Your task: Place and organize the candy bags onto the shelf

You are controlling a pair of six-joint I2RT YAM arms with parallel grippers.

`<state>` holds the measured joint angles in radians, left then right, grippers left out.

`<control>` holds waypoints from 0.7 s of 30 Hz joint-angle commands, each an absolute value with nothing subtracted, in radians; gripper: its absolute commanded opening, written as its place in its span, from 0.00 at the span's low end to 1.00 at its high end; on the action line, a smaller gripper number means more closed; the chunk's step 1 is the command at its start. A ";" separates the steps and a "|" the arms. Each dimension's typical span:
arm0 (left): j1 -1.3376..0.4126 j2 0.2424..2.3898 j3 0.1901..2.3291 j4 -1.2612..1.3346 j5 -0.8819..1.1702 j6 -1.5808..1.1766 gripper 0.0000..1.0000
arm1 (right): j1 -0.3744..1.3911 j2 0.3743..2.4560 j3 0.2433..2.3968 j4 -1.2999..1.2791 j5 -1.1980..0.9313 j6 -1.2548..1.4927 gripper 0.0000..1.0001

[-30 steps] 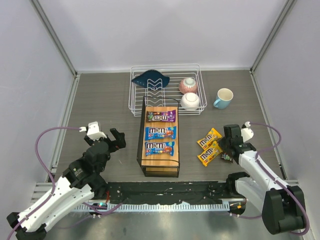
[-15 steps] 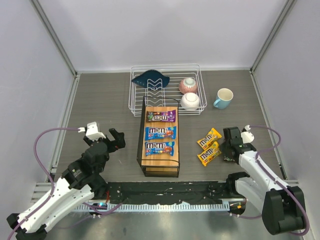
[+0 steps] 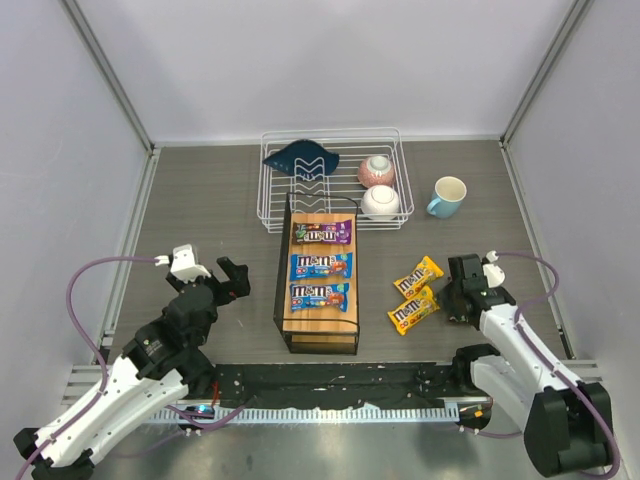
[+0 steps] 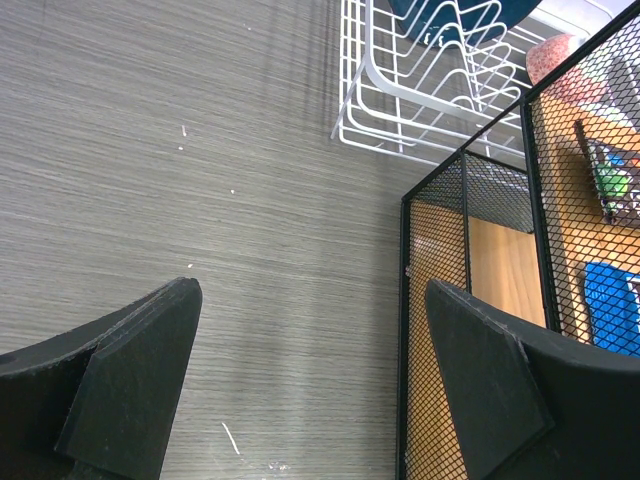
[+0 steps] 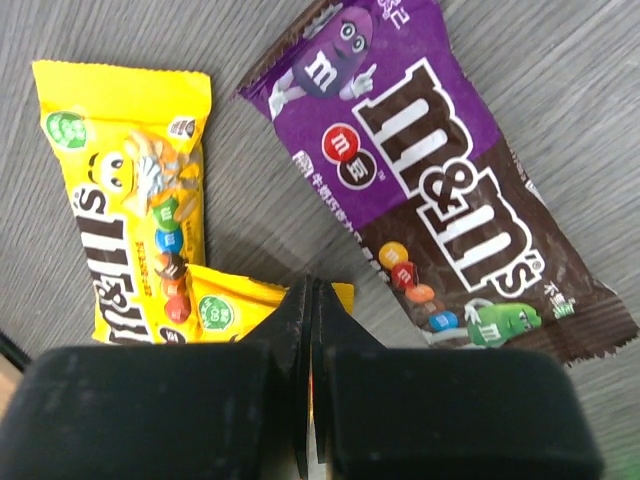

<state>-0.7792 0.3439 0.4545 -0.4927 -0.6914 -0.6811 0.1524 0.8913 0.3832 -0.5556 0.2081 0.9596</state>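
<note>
Right gripper (image 5: 308, 285), clenched on nothing, noses at a glossy yellow candy packet (image 3: 414, 311) lying slantwise just to its left, between it and the black-framed, wood-topped shelf (image 3: 320, 323), toward the grey tabletop's (image 3: 200, 200) right edge.

Only readable stuff was the candy branding. In the right wrist view, the purple bag (image 5: 440, 190) had a big white "m&m's" and a small "m" on its purple character. The yellow bag (image 5: 130, 200) showed part of the same logo, sideways. From above, the middle blue bag (image 3: 321, 265) on the shelf (image 3: 320, 324) read "m&m's" too. Fine print was too small.
</note>
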 commanded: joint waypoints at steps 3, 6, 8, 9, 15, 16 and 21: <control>-0.784 0.347 0.456 -0.489 -0.706 -0.692 1.00 | 0.150 0.779 0.402 -0.684 0.147 0.925 0.01; -0.782 0.344 0.454 -0.488 -0.704 -0.690 1.00 | 0.150 0.759 0.393 -0.706 0.115 0.917 0.01; -0.784 0.345 0.454 -0.488 -0.703 -0.690 1.00 | 0.150 0.759 0.374 -0.704 0.086 0.911 0.01; -0.784 0.344 0.454 -0.485 -0.701 -0.690 1.00 | 0.149 0.762 0.367 -0.701 0.078 0.913 0.01; -0.784 0.345 0.457 -0.486 -0.698 -0.689 1.00 | 0.150 0.772 0.334 -0.681 0.014 0.900 0.01; -0.782 0.347 0.457 -0.486 -0.696 -0.689 1.00 | 0.150 0.770 0.333 -0.683 0.014 0.899 0.01; -0.782 0.348 0.457 -0.482 -0.696 -0.686 1.00 | 0.150 0.753 0.350 -0.713 -0.043 0.867 0.01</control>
<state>-0.7788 0.3439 0.4541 -0.4927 -0.6899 -0.6811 0.1520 0.7654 0.3496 -0.6754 0.0238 0.9100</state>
